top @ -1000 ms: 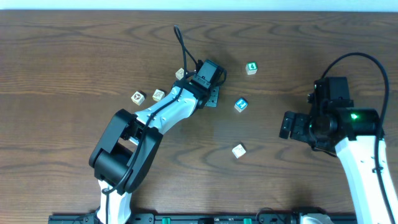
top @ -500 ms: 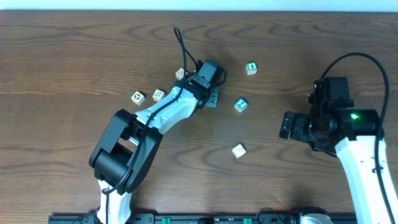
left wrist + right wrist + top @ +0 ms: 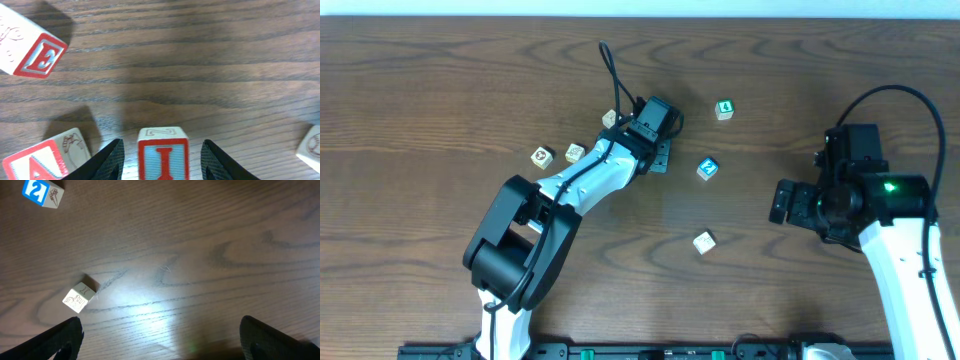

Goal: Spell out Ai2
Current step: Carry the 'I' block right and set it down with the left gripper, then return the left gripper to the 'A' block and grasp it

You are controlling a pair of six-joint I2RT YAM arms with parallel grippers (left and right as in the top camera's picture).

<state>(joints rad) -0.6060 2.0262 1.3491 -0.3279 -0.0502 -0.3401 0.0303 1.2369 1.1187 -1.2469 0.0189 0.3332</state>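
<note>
In the left wrist view my left gripper is open, with a wooden block bearing a red I standing between its fingers and a gap on each side. A red A block lies just outside the left finger. A red E block lies farther off at the upper left. The blue 2 block lies to the right of the left gripper and also shows in the right wrist view. My right gripper is open and empty above bare table at the right.
A pale block lies below the 2 block, and shows left of the right gripper. A green-lettered block sits at the back. Three more wooden blocks lie left of the left gripper. Another block edge shows right of it.
</note>
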